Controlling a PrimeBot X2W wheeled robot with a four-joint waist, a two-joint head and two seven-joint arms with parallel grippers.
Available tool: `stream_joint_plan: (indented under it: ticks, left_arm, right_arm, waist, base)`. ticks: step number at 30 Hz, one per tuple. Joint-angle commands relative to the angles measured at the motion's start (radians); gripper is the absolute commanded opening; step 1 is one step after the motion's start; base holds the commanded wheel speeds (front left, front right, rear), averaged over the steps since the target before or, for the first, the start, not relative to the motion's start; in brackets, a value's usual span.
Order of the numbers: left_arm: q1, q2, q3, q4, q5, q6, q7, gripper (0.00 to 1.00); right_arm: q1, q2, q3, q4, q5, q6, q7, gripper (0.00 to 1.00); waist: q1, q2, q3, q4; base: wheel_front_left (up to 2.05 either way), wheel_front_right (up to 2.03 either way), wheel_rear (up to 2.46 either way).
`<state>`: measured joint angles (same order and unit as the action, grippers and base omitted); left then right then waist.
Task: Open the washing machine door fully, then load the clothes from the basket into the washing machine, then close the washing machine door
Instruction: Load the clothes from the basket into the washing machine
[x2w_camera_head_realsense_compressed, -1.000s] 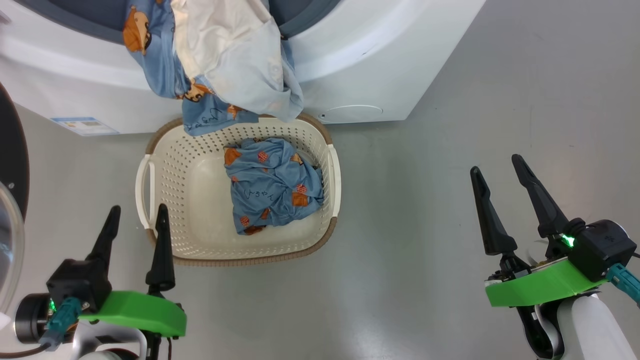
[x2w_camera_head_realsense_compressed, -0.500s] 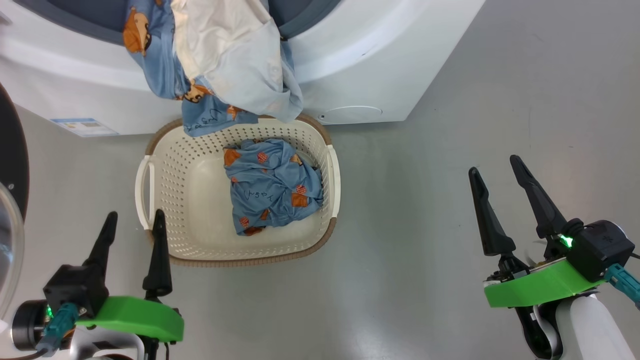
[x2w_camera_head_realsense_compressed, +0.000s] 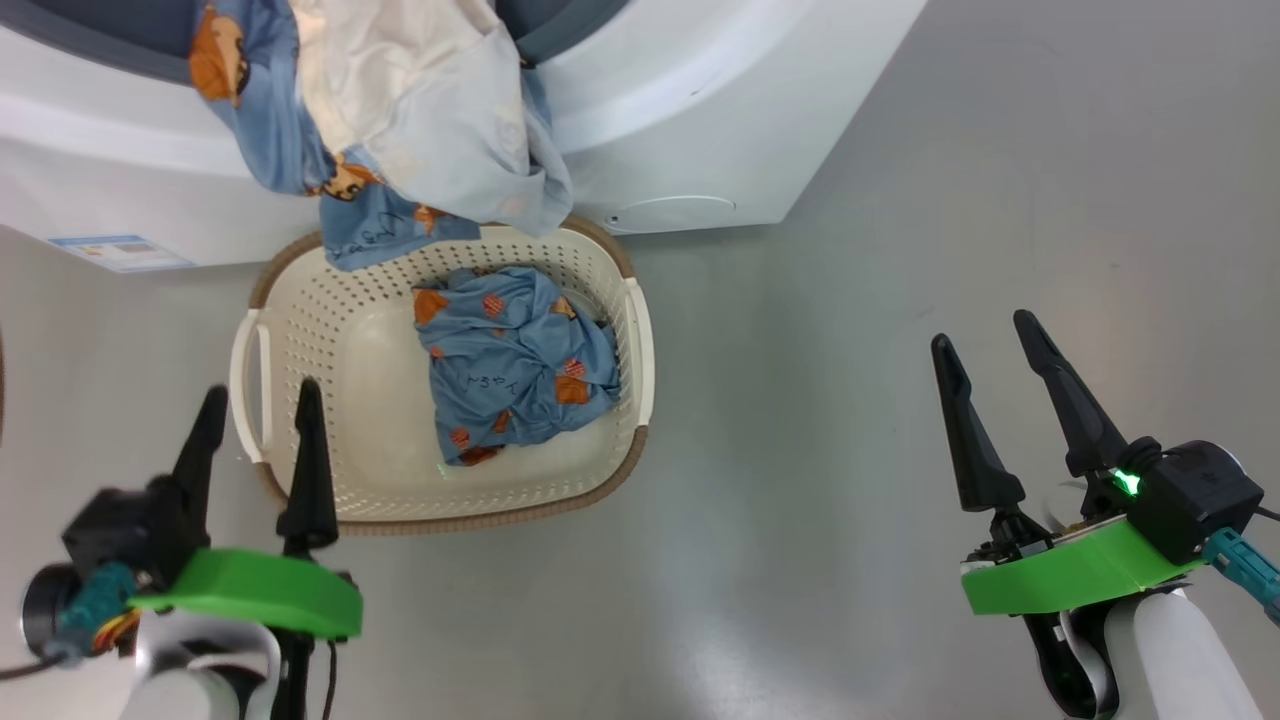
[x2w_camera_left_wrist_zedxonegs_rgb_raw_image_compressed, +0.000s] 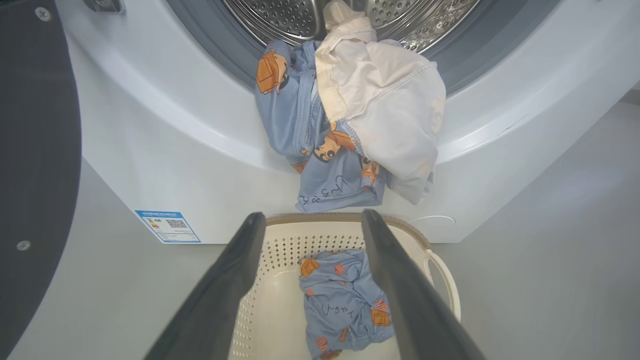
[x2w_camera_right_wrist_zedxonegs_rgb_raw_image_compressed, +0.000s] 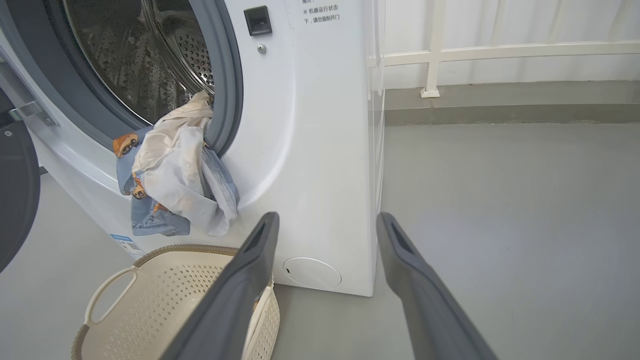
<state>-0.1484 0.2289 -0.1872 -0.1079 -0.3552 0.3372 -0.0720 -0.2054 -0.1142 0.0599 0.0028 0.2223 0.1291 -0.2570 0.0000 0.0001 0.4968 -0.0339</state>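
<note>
Door (x2w_camera_left_wrist_zedxonegs_rgb_raw_image_compressed: 35, 150) seen swung open at washer (x2w_camera_head_realsense_compressed: 700, 120) left side. Blue and cream clothes (x2w_camera_head_realsense_compressed: 400, 130) draped over seal (x2w_camera_left_wrist_zedxonegs_rgb_raw_image_compressed: 210, 45), hung down to basket (x2w_camera_head_realsense_compressed: 340, 400) rim. One blue printed piece (x2w_camera_head_realsense_compressed: 510, 375) lying in basket, set on floor (x2w_camera_head_realsense_compressed: 850, 300) against washer. Left gripper (x2w_camera_head_realsense_compressed: 262, 390) held over basket's near-left corner, fingers apart, empty. Right gripper (x2w_camera_head_realsense_compressed: 982, 330) held well right of basket, fingers apart, empty.

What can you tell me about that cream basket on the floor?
The basket is a rectangular tub of cream plastic with rounded corners, perforated walls, a brown woven-look rim and a loop handle on each short side. It sits upright on the grey floor, close in front of the washing machine. One crumpled blue printed garment lies in its right half; the rest is bare.
</note>
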Motion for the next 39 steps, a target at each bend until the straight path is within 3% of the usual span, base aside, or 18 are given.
stream_joint_plan:
  ticks: [1,11,39]
  left_arm:
    - [-0.044,0.006,0.039,-0.006,-0.022,-0.011,-0.013,1.00]
    - [-0.221,-0.027,0.036,0.154,-0.089,-0.070,-0.025,1.00]
    - [-0.521,-0.062,0.024,0.519,-0.148,-0.124,-0.011,1.00]
  right_arm:
    - [-0.006,0.007,0.030,-0.025,-0.002,0.002,-0.005,1.00]
    - [-0.024,0.022,0.039,-0.023,0.001,0.002,-0.005,1.00]
    - [-0.044,0.045,0.059,-0.019,0.002,0.002,-0.005,1.00]
  waist:
    - [0.0000,-0.0001,0.011,-0.013]
    - [0.0000,-0.0001,0.044,-0.054]
    - [0.0000,-0.0001,0.091,-0.143]
  base:
    - [0.00,0.00,0.00]
    - [0.00,0.00,0.00]
    - [0.00,0.00,0.00]
